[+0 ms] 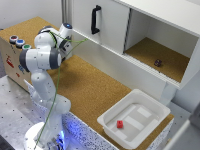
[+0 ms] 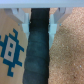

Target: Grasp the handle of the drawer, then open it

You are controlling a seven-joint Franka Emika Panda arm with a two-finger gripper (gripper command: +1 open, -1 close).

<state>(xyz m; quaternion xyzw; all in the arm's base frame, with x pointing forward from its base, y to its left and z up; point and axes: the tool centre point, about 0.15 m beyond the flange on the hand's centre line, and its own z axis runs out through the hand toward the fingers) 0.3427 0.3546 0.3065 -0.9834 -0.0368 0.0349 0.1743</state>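
The handle is a slim black upright bar on the drawer, a tall white flat front at the back of the exterior view. The front looks flush with the cabinet. My arm stands at the exterior view's left, well short of the handle, with its own links hiding the gripper there. In the wrist view the gripper is partly open, with its pale fingertips apart. Below it lie a dark strip, printed cardboard and cork. The handle is out of the wrist view.
A cardboard box with coloured buttons stands beside the arm. An open cabinet compartment holds a small dark object. A shallow white tub with a red block sits on the cork counter.
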